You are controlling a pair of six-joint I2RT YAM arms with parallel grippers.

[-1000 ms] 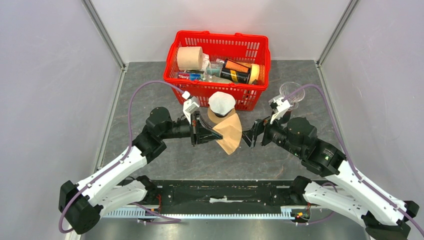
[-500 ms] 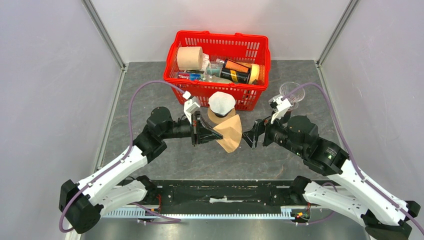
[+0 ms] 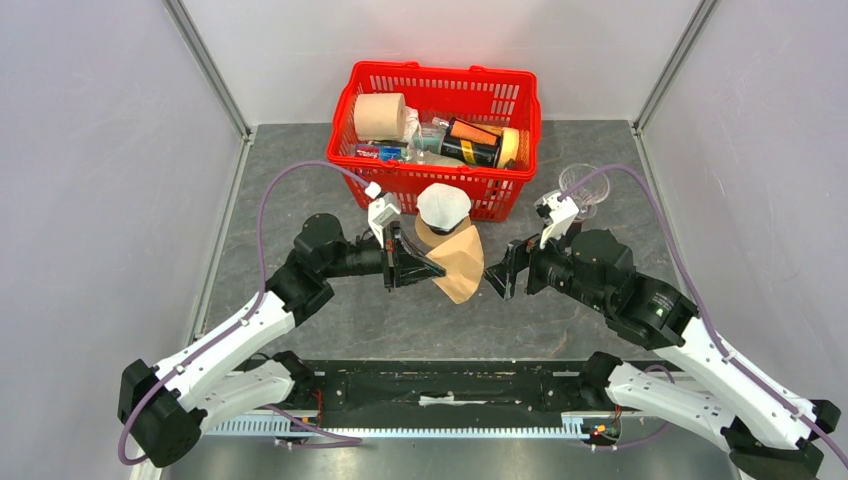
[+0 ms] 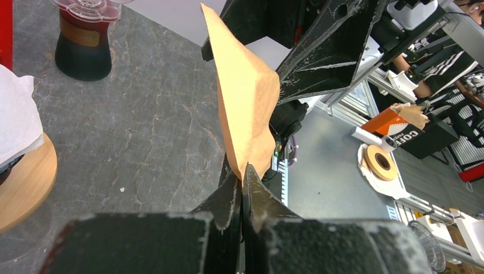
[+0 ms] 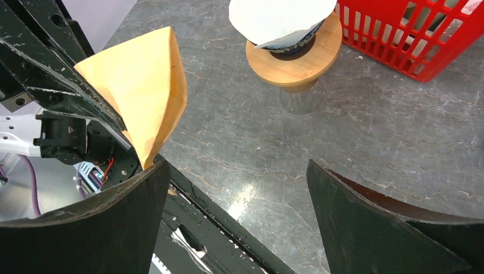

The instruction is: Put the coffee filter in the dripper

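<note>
R gripper [image 3: 498,275] edges slightly nearer, jaws wide. L gripper [image 3: 440,270] pinched tight on tan paper cone filter [image 3: 462,262], held mid-air, prob so R can spread it; wood-collared dripper [image 3: 430,232] just behind.

The coffee filter [image 5: 140,85] is showing as matt tan paper, creased along its fold. The dripper [image 5: 297,63] is wearing a smooth, pale wooden collar, with crinkled white paper [image 5: 279,14] lying in it. The table [image 5: 371,131] is looking like grey veined stone, faintly glossy where light is catching it. The far basket [image 3: 500,195] is shining as red moulded plastic. On the left gripper [image 4: 243,174], the fingers [image 4: 225,200] are looking matt black, scuffed whitish.
</note>
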